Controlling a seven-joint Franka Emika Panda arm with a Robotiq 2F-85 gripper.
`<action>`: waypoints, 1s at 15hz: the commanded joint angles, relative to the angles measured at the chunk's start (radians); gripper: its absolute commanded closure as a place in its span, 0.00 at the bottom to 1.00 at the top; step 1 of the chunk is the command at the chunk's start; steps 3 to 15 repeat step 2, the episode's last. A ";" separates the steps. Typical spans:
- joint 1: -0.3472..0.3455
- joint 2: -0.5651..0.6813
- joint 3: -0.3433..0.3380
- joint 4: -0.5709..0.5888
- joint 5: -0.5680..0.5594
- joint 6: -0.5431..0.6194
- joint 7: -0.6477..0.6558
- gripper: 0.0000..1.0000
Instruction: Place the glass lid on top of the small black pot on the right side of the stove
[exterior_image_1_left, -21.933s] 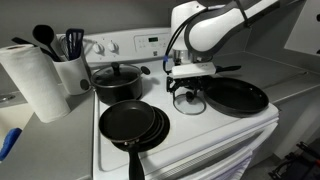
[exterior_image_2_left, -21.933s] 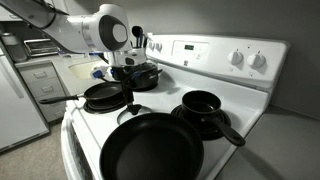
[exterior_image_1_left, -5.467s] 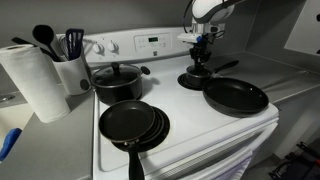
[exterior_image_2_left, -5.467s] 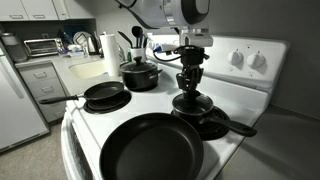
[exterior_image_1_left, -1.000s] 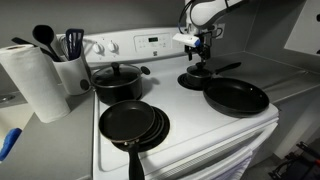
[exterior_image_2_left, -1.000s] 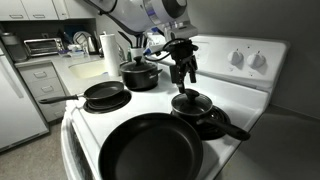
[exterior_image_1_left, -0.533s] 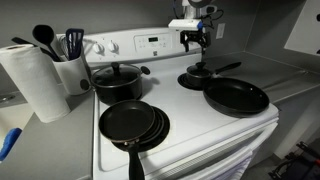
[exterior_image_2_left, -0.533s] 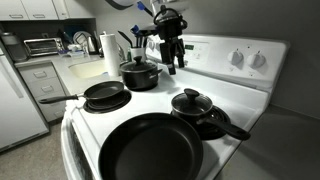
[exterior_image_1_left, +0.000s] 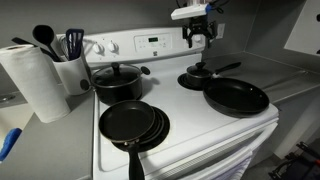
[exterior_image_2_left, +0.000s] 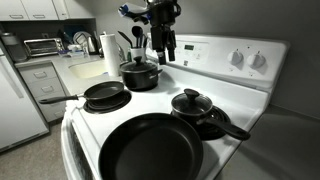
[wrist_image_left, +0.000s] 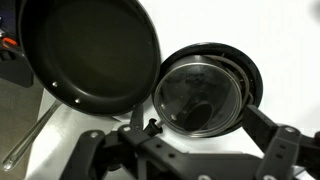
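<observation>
The small round clear glass lid with a black centre knob (exterior_image_1_left: 197, 74) sits level on the small black saucepan with one long straight handle (exterior_image_1_left: 225, 69). The saucepan is on a back burner of the white electric stove (exterior_image_1_left: 182, 106). Well above it, near the top of both exterior views, hangs the robot's black gripper (exterior_image_1_left: 200, 38). It points down, with its jaws apart and holding nothing.

The wrist view looks straight down past the jaws. There the lid's dark rim lies inside the pot's rim (the glass shows a dim reflection), and the wide shallow black frying pan (wrist_image_left: 95, 50) lies just beside the pot.

Only the exterior views show the large two-handled black pot with its own lid (exterior_image_2_left: 140, 73), the smaller black frying pan (exterior_image_1_left: 132, 123) and the white paper towel roll (exterior_image_1_left: 30, 80) on the grey worktop (exterior_image_1_left: 50, 142).
</observation>
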 joint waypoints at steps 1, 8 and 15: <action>-0.002 0.002 0.004 0.006 -0.001 -0.006 0.000 0.00; -0.002 0.002 0.004 0.006 -0.001 -0.006 0.000 0.00; -0.002 0.002 0.004 0.006 -0.001 -0.006 0.000 0.00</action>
